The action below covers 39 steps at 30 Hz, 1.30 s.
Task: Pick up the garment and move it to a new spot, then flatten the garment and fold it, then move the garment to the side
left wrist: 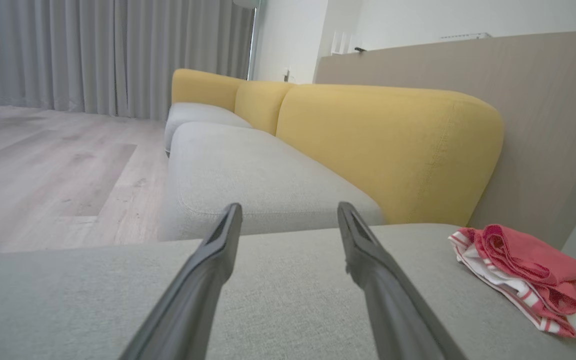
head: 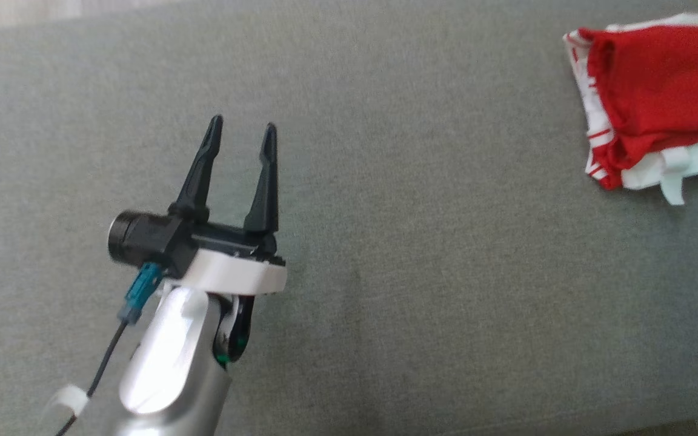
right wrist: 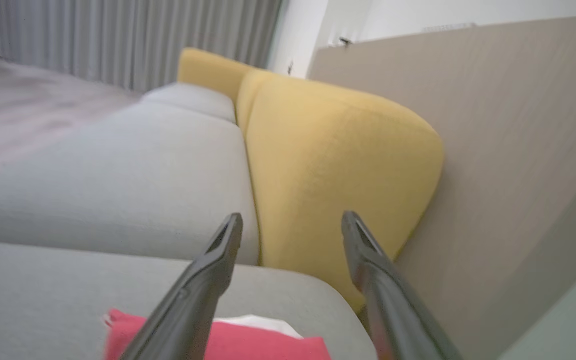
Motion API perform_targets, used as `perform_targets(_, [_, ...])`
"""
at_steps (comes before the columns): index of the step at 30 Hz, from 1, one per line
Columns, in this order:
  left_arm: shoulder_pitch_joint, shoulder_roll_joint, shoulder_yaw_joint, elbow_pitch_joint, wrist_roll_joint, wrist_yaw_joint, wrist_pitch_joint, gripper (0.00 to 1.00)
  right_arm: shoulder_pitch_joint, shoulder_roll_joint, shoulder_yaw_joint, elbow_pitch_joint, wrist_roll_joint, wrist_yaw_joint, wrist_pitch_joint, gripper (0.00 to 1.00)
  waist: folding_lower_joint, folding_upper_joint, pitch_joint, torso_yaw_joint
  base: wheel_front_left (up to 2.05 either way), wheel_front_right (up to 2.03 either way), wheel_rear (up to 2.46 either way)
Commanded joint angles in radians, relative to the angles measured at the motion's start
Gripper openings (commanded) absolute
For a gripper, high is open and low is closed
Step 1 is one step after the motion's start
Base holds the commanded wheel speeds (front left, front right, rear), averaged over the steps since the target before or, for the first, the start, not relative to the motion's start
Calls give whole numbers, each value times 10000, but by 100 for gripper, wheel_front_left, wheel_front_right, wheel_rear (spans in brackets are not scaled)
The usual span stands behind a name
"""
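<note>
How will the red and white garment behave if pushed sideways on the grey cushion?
Probably floppy: the garment lies in soft, uneven layers, so a push may bunch it. The cushion looks coarsely woven, likely resisting sliding.

Place: a home living room.
Seating: long fabric sofa [left wrist: 258, 175] with pale grey seats and rounded mustard-yellow back cushions [left wrist: 393, 150], running toward 12 o'clock in the left wrist view.
Window side: floor-length pleated grey curtains [left wrist: 108, 55] at 10 o'clock.
Floor: pale wood-look planks [left wrist: 43, 170] at 9 o'clock.
Wall: beige wood-grain panel [left wrist: 543, 125] at 2 o'clock.
</note>
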Motion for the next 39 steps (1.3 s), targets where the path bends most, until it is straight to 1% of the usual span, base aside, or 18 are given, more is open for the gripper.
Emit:
perform_targets(1, [84, 76, 413, -455, -81, 88, -51, 100, 354, 244, 2, -808, 203, -9, -131, 100, 1, -1, -536, 68, 0, 0, 0])
perform_targets(2, [285, 76, 504, -577, -117, 140, -51, 100, 688, 858, -106, -1546, 462, -9, -143, 100, 1, -1, -792, 126, 0, 0, 0])
perform_targets(7, [729, 75, 806, -1042, -278, 361, -51, 100, 1692, 2365, -280, -3299, 1023, -9, -104, 100, 1, -1, -1290, 341, 0, 0, 0])
perform_targets(10, [1052, 75, 819, -1012, -300, 351, -51, 100, 2345, 3121, -277, -3933, 1356, -9, -112, 100, 1, -1, -1594, 485, 0, 0, 0])
perform_targets(13, [1360, 75, 991, -934, -402, 408, -51, 100, 3058, 3596, 119, -4238, 1659, -9, -308, 100, 1, -1, -1814, 552, 0, 0, 0])
perform_targets(14, [1456, 75, 1029, -885, -359, 409, -51, 100, 3333, 3675, 320, -4243, 1655, -9, -398, 100, 1, -1, -1856, 574, 0, 0, 0])
perform_targets(18, [1790, 75, 1110, -640, -433, 393, -51, 100, 4274, 3899, 524, -3924, 1878, -9, -862, 100, 1, -1, -2019, 690, 0, 0, 0])
perform_targets(21, [1909, 75, 1185, -583, -536, 431, -51, 100, 4668, 3937, 667, -3722, 1949, -9, -1067, 100, 1, -1, -2071, 721, 0, 0, 0])
perform_targets(24, [2093, 75, 1269, -597, -485, 442, -51, 100, 5157, 3952, 976, -3403, 2356, -9, -1353, 100, 1, -1, -2189, 750, 0, 0, 0])
perform_targets(26, [2227, 75, 1292, -600, -379, 426, -51, 100, 5388, 3954, 1066, -3251, 2376, -9, -1502, 100, 1, -1, -2226, 756, 0, 0, 0])
perform_targets(34, [2548, 75, 1516, -431, -568, 388, -51, 100, 5637, 3957, 1130, -2878, 2531, -9, -1684, 100, 1, -1, -2365, 728, 0, 0, 0])
perform_targets(39, [2617, 75, 1578, -468, -655, 272, -51, 100, 5608, 3957, 1115, -2925, 2607, -9, -1696, 100, 1, -1, -2421, 695, 0, 0, 0])
